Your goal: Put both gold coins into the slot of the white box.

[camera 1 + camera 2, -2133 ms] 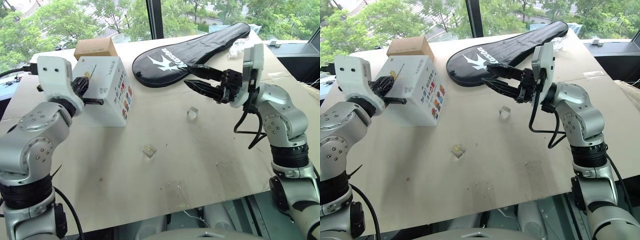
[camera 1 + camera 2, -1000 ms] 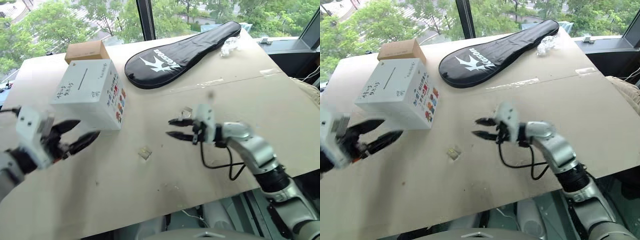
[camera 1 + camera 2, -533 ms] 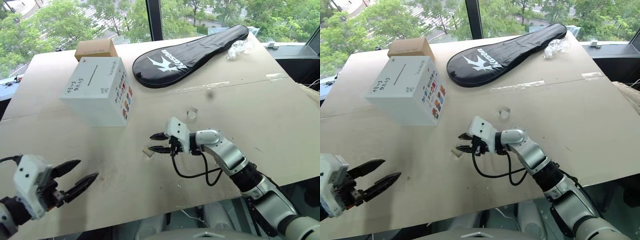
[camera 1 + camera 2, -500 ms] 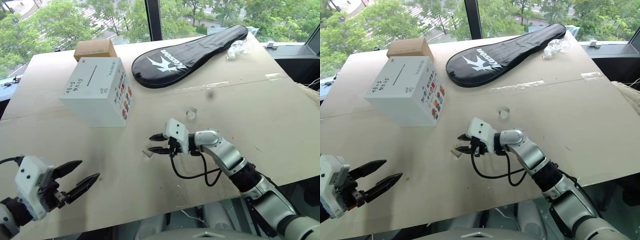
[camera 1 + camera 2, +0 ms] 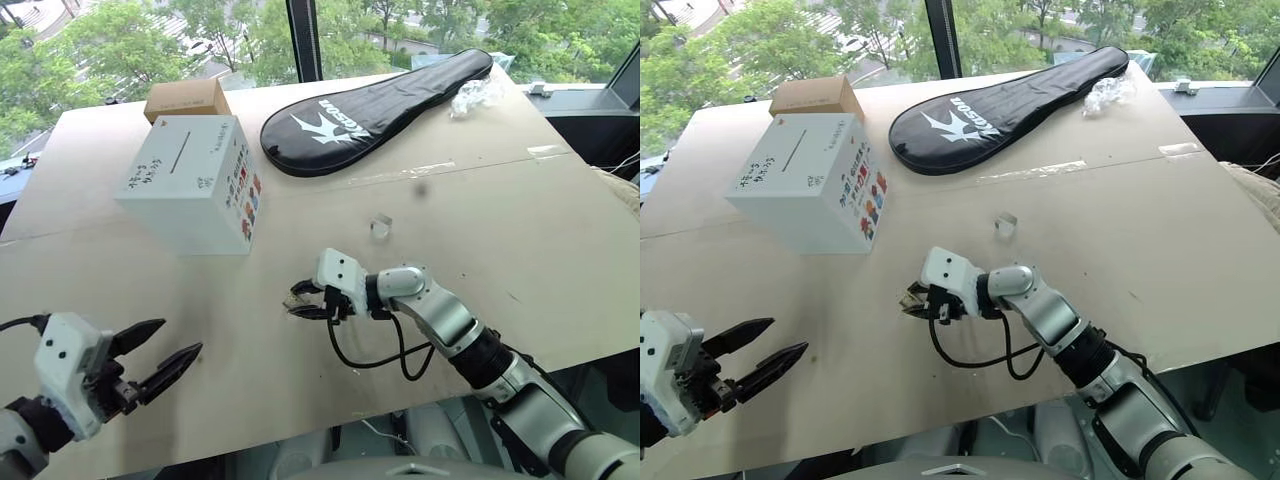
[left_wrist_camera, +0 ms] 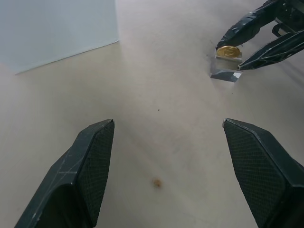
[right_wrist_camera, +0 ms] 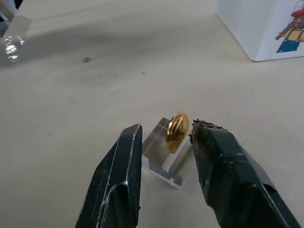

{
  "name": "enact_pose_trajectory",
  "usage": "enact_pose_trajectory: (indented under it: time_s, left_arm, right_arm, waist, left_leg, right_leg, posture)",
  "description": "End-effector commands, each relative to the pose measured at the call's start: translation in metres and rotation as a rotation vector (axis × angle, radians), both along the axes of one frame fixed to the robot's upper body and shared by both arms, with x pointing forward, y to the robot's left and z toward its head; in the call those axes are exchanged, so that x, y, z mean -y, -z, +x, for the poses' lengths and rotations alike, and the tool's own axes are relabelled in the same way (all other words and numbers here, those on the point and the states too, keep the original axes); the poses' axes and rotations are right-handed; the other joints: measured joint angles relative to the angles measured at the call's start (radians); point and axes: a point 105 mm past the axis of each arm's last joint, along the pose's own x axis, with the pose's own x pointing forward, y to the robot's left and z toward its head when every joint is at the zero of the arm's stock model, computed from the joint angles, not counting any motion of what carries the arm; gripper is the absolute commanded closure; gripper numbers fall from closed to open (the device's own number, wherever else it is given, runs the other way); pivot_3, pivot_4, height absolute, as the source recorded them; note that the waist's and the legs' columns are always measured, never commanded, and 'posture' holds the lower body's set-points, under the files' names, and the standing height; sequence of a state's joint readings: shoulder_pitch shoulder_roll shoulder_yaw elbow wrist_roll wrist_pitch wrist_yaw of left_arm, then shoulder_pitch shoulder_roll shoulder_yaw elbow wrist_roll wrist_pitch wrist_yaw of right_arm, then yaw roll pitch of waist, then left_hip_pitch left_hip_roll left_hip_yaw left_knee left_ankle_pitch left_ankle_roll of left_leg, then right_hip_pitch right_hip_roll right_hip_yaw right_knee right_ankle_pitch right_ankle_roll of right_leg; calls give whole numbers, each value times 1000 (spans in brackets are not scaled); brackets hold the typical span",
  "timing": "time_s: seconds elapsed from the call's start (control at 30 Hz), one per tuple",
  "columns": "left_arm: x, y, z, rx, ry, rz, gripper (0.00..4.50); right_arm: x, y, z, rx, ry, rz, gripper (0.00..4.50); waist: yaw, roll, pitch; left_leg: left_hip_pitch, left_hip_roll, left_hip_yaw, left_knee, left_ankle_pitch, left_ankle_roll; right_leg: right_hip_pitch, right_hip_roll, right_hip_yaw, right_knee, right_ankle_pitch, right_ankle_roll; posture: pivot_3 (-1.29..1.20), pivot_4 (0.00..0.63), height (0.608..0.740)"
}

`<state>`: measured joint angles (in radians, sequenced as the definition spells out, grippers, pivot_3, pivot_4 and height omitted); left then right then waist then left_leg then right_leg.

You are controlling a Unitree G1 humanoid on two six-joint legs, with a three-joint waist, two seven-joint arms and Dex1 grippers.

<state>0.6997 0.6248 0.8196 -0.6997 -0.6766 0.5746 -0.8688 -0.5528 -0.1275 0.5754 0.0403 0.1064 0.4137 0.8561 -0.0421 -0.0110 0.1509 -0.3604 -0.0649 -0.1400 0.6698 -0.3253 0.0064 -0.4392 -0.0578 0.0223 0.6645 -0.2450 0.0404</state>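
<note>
On the pale, matte tabletop (image 5: pixel 520 220) the right pincer (image 7: pixel 164 137) reaches in low at the centre of the head-camera frame, its two black fingers narrowly parted around a small clear plastic cube (image 7: pixel 167 156) with a ridged, shiny gold coin (image 7: pixel 176 131) standing on edge on top of it; one ribbed fingertip (image 7: pixel 199 135) sits just beside the coin, and whether it touches cannot be told. The left pincer (image 5: pixel 160 363) hovers at the lower left of the frame with its textured black fingers spread wide and nothing between them. The white box (image 5: pixel 190 180), a smooth cube, stands at the upper left, its top face bearing dark handwriting and the slot (image 5: pixel 181 151), a thin straight dark line; its side face carries small colourful pictures. Just behind it lies a smaller brown cardboard box (image 5: pixel 185 98). A black fabric racket cover (image 5: pixel 375 95) with a white bird logo stretches across the upper middle, and a second clear cube (image 5: pixel 380 227) sits right of centre.
</note>
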Motion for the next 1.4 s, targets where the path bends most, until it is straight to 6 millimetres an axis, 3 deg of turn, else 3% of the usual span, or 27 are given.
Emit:
enact_pose_trajectory:
  time_s: [0.03,0.07,0.23,0.37,0.63,0.83,1.1,1.2,1.4]
  left_arm:
    - [6,-7,0,25,17,7,766]
    - [6,-7,0,25,17,7,766]
    - [7,-9,3,30,19,-1,766]
    - [16,-14,6,58,35,-61,766]
    - [46,-57,30,272,79,-531,766]
    - [67,-79,44,350,128,-880,766]
    - [91,-104,58,390,221,-1237,766]
    - [102,-102,58,342,258,-1252,766]
    - [103,-95,61,301,250,-1232,766]
  right_arm:
    - [-5,-14,1,30,6,47,3962]
    - [-4,-14,1,31,9,48,4474]
    - [-4,-15,3,29,14,53,4474]
    - [0,-31,9,8,44,111,4474]
    - [17,-102,13,-334,69,472,4474]
    - [24,-145,4,-525,-24,690,4474]
    - [21,-154,-13,-586,-122,696,4474]
    - [21,-156,-21,-602,-169,692,4474]
    - [21,-158,-23,-612,-176,695,4474]
  waist:
    - [0,0,0]
    - [0,0,0]
    - [0,0,0]
    - [1,0,0]
    - [1,0,0]
    - [-1,0,0]
    - [-4,0,-1]
    - [-4,0,-1]
    - [-4,0,-1]
  left_leg:
    - [0,0,0,0,0,0]
    - [0,0,0,0,0,0]
    - [0,0,0,0,0,0]
    - [0,0,0,0,0,0]
    - [0,0,-2,0,0,0]
    - [0,0,-2,1,0,0]
    - [0,0,0,2,0,0]
    - [0,0,0,2,0,0]
    - [1,0,0,2,0,0]
  right_leg:
    - [0,0,0,0,0,0]
    - [0,0,0,0,0,0]
    - [0,0,0,0,0,0]
    - [0,0,0,0,0,0]
    - [0,0,-1,0,0,0]
    - [0,0,-1,0,0,0]
    - [0,0,0,1,0,0]
    - [0,0,0,2,1,0]
    - [0,0,0,2,1,0]
  posture:
    - [0,150,740]
    - [0,150,740]
    - [0,150,740]
    - [0,150,740]
    - [0,150,740]
    - [0,150,740]
    - [0,150,740]
    - [0,150,740]
    - [0,150,740]
